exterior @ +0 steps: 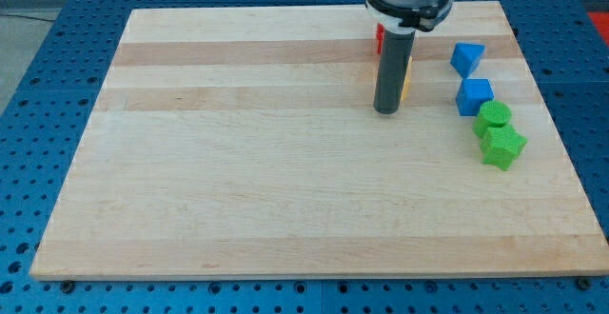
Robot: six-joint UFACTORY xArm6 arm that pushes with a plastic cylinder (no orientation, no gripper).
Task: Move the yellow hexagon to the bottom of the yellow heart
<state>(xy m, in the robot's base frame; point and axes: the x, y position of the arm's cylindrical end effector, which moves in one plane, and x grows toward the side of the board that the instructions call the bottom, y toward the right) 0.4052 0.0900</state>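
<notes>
My tip rests on the wooden board near the view's top, right of centre. The rod hides most of the yellow blocks. One thin yellow sliver shows just to the rod's right, touching or nearly touching it. I cannot tell whether it is the hexagon or the heart. A small part of a red block shows at the rod's left, above the yellow one.
A blue block and a blue cube lie right of the rod. Below them a green block touches a green star-like block. The board's right edge is close to them.
</notes>
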